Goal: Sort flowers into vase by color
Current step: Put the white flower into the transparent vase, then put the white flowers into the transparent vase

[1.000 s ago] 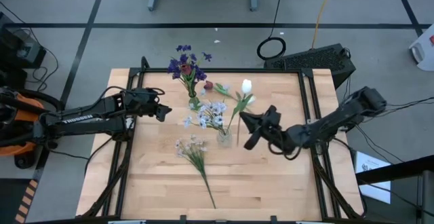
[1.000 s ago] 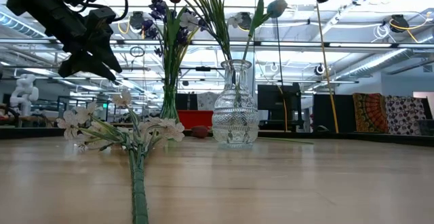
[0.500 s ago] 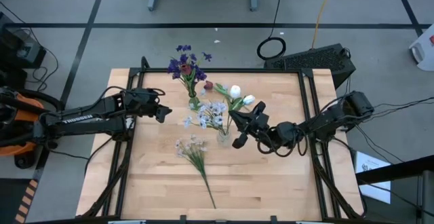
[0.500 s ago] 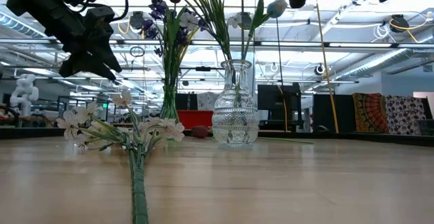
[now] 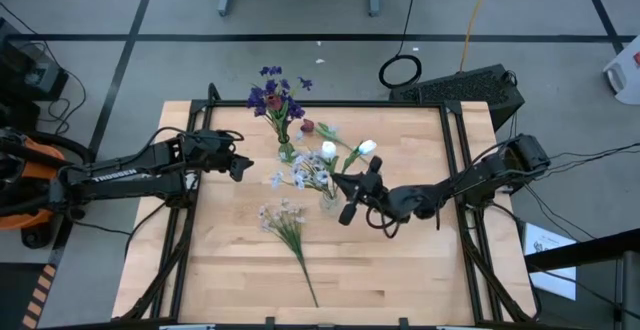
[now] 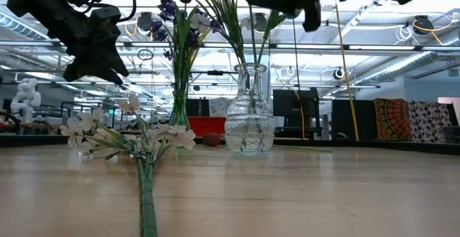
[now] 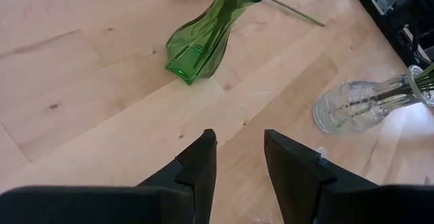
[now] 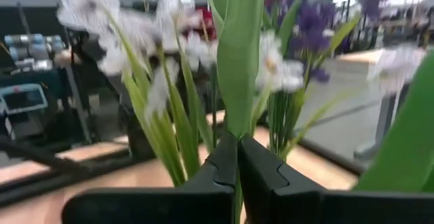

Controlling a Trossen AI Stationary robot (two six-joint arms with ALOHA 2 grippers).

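The right gripper [image 5: 345, 192] pinches a white tulip's [image 5: 328, 151] green stem above the ribbed clear glass vase [image 5: 330, 203], bud tilted toward the bench's far edge. The left gripper [image 5: 243, 167] hovers narrowly open.

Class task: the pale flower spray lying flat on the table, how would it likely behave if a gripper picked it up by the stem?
The spray looks light. Its long thin stem would probably bend or droop, and its spreading blossoms could snag.

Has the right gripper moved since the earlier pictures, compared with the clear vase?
Yes. In the high view the right gripper has moved left toward the clear vase, carrying a white tulip.
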